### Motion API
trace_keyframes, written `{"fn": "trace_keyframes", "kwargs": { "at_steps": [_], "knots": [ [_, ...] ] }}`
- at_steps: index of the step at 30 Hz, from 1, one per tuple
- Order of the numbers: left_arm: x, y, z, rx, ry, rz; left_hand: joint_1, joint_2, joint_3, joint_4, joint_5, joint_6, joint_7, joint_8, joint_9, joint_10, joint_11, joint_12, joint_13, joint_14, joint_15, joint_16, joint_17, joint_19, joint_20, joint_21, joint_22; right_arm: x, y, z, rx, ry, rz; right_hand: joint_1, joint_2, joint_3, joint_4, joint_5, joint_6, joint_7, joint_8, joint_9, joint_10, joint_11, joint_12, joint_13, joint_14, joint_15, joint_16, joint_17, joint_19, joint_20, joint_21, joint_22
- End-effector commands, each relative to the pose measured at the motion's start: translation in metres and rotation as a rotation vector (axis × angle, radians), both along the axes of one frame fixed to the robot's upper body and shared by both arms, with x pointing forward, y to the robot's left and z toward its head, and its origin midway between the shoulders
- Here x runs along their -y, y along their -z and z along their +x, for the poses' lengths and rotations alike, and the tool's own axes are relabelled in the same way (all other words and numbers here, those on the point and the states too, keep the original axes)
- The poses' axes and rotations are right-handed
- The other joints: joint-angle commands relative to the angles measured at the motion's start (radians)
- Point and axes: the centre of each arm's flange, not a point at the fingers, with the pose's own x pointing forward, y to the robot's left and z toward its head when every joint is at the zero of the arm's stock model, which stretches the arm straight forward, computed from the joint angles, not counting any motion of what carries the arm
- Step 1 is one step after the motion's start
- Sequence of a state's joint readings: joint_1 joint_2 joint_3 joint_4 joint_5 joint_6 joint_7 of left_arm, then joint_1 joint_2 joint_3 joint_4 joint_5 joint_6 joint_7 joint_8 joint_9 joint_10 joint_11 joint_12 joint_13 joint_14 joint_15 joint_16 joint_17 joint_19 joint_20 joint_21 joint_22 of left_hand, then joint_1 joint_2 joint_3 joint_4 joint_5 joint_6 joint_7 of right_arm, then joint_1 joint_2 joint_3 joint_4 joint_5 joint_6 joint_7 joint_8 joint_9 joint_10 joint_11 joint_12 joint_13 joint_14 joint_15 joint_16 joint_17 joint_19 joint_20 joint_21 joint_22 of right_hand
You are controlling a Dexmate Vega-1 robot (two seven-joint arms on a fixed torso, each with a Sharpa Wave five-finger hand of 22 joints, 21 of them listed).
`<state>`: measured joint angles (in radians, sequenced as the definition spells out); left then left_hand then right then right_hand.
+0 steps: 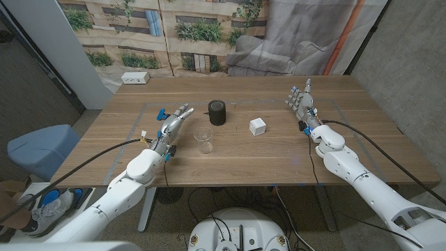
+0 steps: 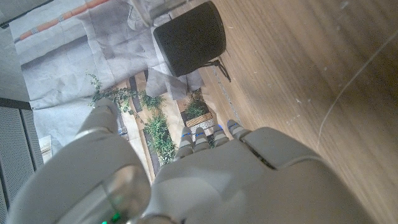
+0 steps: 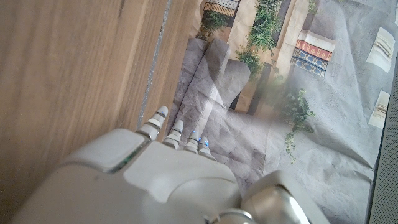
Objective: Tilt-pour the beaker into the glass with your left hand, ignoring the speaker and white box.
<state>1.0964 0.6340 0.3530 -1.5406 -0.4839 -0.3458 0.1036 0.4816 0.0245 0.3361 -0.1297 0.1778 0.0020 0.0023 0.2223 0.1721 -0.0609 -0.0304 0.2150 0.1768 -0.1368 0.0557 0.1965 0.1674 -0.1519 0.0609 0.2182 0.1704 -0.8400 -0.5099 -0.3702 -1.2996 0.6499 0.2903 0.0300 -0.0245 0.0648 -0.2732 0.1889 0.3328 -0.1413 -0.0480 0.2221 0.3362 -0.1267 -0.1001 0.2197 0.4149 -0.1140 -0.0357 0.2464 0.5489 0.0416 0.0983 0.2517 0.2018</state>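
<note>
Near the one black speaker (image 1: pixel 217 112) stood two clear glass vessels (image 1: pixel 203 139), one white box (image 1: pixel 258 126).

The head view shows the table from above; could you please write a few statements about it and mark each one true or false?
1. The left hand holds nothing, its fingers apart. True.
2. The black speaker lies tipped on its side. False: it stands upright, beyond the two clear vessels.
3. The white box sits between the speaker and the right hand. True.
4. The right hand grips the white box. False: it is apart from the box, empty, fingers apart.
5. The beaker and the glass stand on the table close to each other, right of the left hand. True, though which vessel is which is hard to tell.
</note>
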Motion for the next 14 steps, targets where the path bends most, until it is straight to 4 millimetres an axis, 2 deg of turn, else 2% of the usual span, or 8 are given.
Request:
{"fn": "trace_keyframes", "kwargs": {
  "at_steps": [1, 5, 8, 14],
  "knots": [
    [0.005, -0.004, 0.033, -0.05, 0.028, -0.046, 0.0, 0.014, 0.009, -0.002, 0.0, 0.017, -0.005, 0.008, 0.004, 0.011, -0.002, 0.001, 0.001, 0.009, -0.003, 0.001, 0.003, 0.008, 0.002, -0.002, 0.001, 0.0, 0.0, 0.0, 0.0, 0.0, 0.0, 0.003, 0.087, -0.007, 0.0, 0.006, -0.005, -0.001, 0.005, 0.002, -0.009, 0.003, 0.006, 0.005, -0.005, -0.02, 0.003, 0.006, 0.001, 0.006, 0.007, 0.005],
    [0.004, -0.007, 0.042, -0.054, 0.03, -0.054, -0.004, 0.021, 0.011, -0.001, -0.001, 0.024, -0.008, 0.007, 0.004, 0.021, -0.003, 0.002, 0.001, 0.015, -0.006, 0.001, 0.003, 0.014, -0.001, -0.002, 0.001, 0.0, 0.0, 0.0, 0.0, 0.0, 0.0, 0.003, 0.087, -0.007, 0.0, 0.006, -0.005, -0.001, 0.005, 0.002, -0.009, 0.003, 0.006, 0.005, -0.005, -0.02, 0.003, 0.006, 0.001, 0.006, 0.007, 0.005],
    [0.006, -0.008, 0.048, -0.068, 0.046, -0.071, -0.008, 0.031, 0.013, 0.0, -0.001, 0.03, -0.009, 0.005, 0.004, 0.021, -0.003, 0.0, 0.001, 0.015, -0.01, -0.003, 0.003, 0.02, -0.016, -0.003, 0.002, 0.0, 0.0, 0.0, 0.0, 0.0, 0.0, 0.003, 0.087, -0.007, 0.0, 0.006, -0.005, -0.001, 0.005, 0.002, -0.009, 0.003, 0.006, 0.005, -0.005, -0.02, 0.003, 0.006, 0.001, 0.006, 0.007, 0.005],
    [0.009, -0.01, 0.05, -0.081, 0.066, -0.12, -0.014, 0.042, 0.017, 0.0, -0.001, 0.043, -0.008, 0.003, 0.004, 0.024, -0.008, -0.002, 0.001, 0.016, -0.008, -0.007, 0.003, 0.021, -0.026, -0.007, 0.001, 0.0, 0.0, 0.0, 0.0, 0.0, 0.0, 0.003, 0.087, -0.007, 0.0, 0.006, -0.005, -0.001, 0.005, 0.002, -0.009, 0.003, 0.006, 0.005, -0.005, -0.02, 0.003, 0.006, 0.001, 0.006, 0.007, 0.005]
  ]
}}
